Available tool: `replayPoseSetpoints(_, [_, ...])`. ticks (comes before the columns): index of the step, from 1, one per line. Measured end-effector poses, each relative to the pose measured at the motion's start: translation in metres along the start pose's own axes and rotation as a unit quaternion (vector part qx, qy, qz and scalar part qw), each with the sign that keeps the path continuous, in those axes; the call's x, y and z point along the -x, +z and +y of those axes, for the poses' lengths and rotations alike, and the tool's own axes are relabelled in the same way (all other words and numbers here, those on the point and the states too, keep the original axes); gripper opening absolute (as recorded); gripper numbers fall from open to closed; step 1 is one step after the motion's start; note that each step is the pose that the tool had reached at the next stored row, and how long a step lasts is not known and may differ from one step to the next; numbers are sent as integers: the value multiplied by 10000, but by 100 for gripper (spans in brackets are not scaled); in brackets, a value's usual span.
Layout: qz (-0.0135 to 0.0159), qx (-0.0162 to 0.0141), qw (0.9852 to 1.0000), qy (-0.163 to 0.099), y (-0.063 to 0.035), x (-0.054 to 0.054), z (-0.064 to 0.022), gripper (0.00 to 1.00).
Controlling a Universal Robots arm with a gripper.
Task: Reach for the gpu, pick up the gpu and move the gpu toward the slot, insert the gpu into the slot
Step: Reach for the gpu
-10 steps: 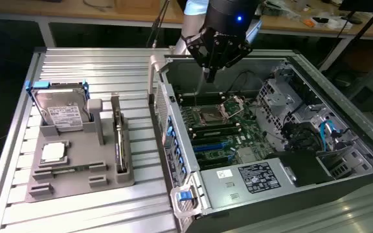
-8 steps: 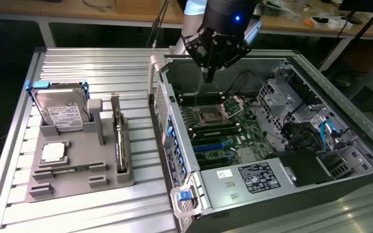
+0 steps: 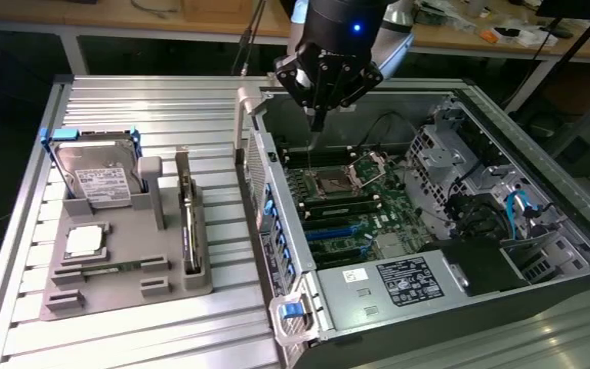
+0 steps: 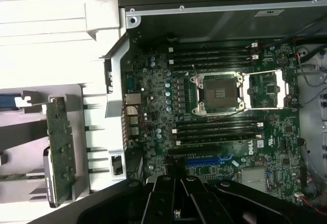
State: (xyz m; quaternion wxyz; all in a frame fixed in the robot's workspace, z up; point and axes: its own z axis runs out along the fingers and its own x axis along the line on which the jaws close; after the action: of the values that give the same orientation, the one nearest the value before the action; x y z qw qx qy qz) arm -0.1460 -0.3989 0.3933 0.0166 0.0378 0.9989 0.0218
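Observation:
The gpu (image 3: pixel 190 231) is a thin dark card standing edge-on in a grey fixture (image 3: pixel 120 284) on the exterior view's left, outside the computer case. In the wrist view the gpu (image 4: pixel 60 147) shows its board face and a silvery edge. The slot (image 3: pixel 331 231) is a long blue connector on the green motherboard; in the wrist view the slot (image 4: pixel 204 160) lies just ahead of my fingers. My gripper (image 3: pixel 316 127) hangs above the far part of the open case, over the memory sockets, well apart from the gpu. The gripper (image 4: pixel 175 180) is shut and holds nothing.
A silver hard drive (image 3: pixel 95 181) with a white label and a square processor chip (image 3: pixel 85 240) share the fixture. The case wall (image 3: pixel 264 207) stands between fixture and motherboard. The processor socket (image 4: pixel 219 92) and black memory sockets (image 4: pixel 214 58) flank the board's middle. Cables (image 3: pixel 510 211) fill the case's right.

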Motion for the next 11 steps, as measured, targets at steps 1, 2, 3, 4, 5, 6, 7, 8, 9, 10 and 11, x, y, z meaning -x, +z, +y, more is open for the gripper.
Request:
replayPoseSetpoints(1, [0,0,10000,0,0,-20,-1,11])
replayPoseSetpoints(2, [0,0,10000,1,-1,-42,-3,11])
replayPoseSetpoints(3, [0,0,10000,1,-2,-65,-4,11])
replayPoseSetpoints(4, [0,0,10000,1,-3,-91,-7,11])
replayPoseSetpoints(5, [0,0,10000,0,-4,-113,-8,11])
replayPoseSetpoints(6, [0,0,10000,0,-4,-132,-10,11])
replayPoseSetpoints(7, [0,0,10000,0,-5,-157,-12,11])
replayPoseSetpoints(8, [0,0,10000,0,-6,-187,-14,11])
replayPoseSetpoints(9, [0,0,10000,1,-7,-214,-16,11])
replayPoseSetpoints(10, [0,0,10000,1,-9,-247,-18,11])
replayPoseSetpoints(11, [0,0,10000,0,-9,-274,-20,11])
